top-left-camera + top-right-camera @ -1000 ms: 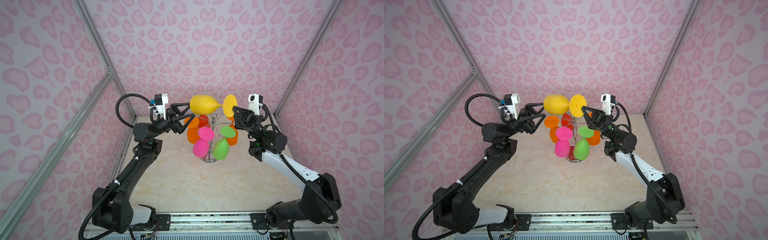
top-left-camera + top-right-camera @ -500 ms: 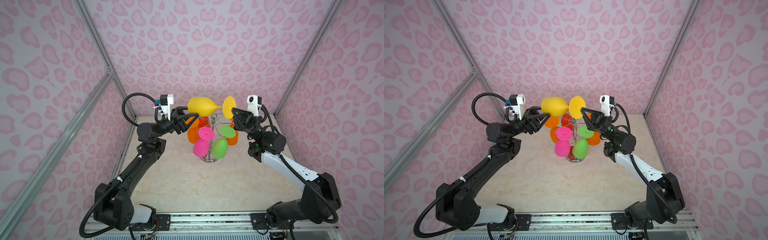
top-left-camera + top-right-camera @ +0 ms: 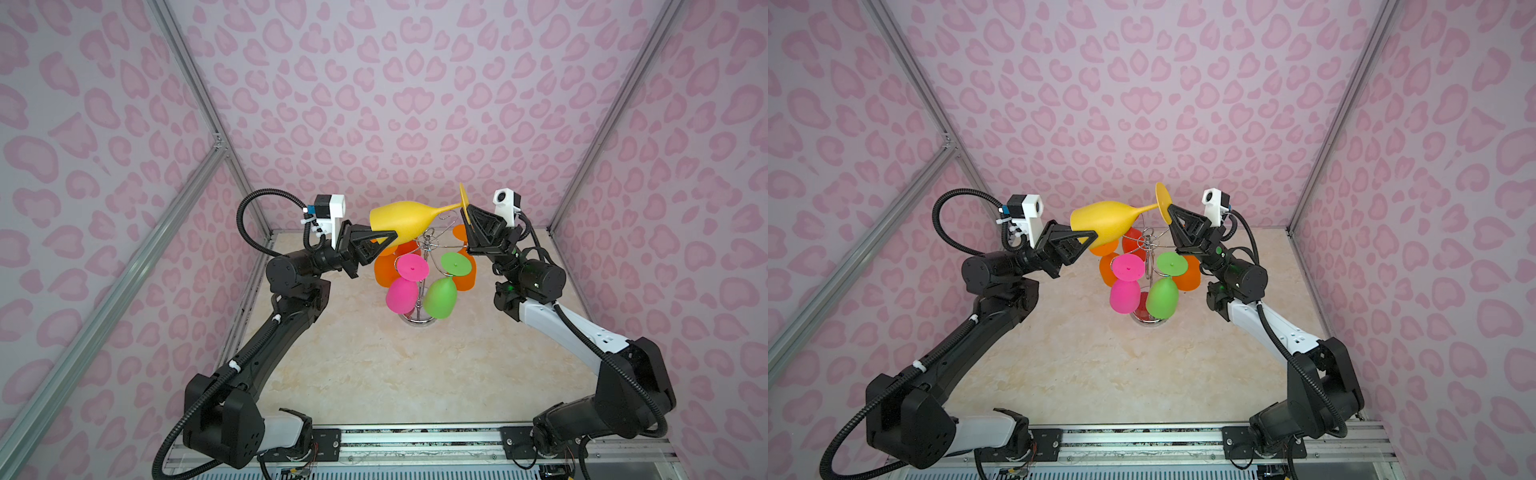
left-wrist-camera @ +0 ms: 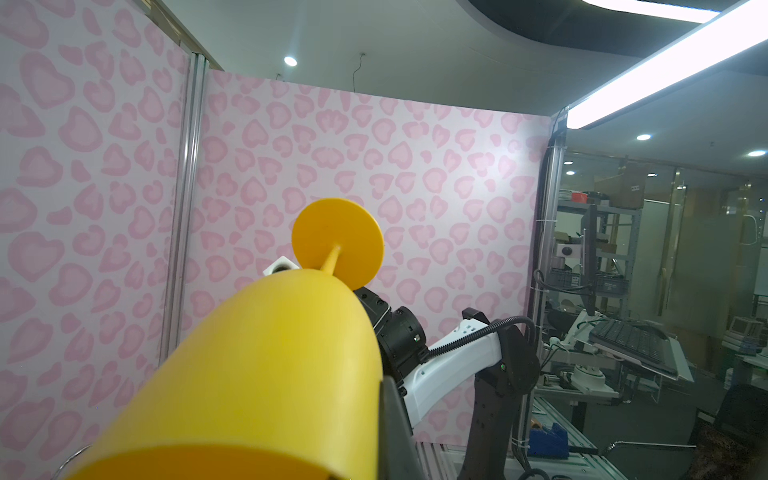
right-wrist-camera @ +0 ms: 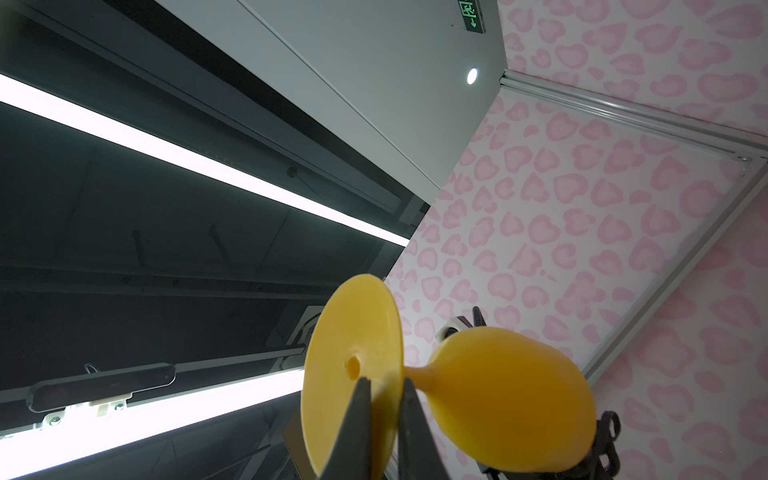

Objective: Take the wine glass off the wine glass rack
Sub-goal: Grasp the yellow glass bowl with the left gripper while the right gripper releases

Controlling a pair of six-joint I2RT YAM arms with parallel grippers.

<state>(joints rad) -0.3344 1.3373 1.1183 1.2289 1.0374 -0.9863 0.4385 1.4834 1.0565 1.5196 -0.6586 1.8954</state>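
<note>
The pale marbled table (image 3: pixel 374 365) carries the chrome wine glass rack (image 3: pixel 429 241), which stands upright towards the back wall. A pink glass (image 3: pixel 401 295), a green glass (image 3: pixel 440 297) and orange glasses (image 3: pixel 382 270) hang bowl-down from its hooks. In both top views the yellow wine glass (image 3: pixel 401 220) lies sideways in the air just above the rack's top, bowl leftward and foot rightward. The left hand (image 3: pixel 384 235) is pressed together on the bowl's rim. The right hand (image 5: pixel 384 384) sets its fingers (image 5: pixel 359 419) either side of the foot's edge, only narrowly apart; whether they pinch it cannot be told.
</note>
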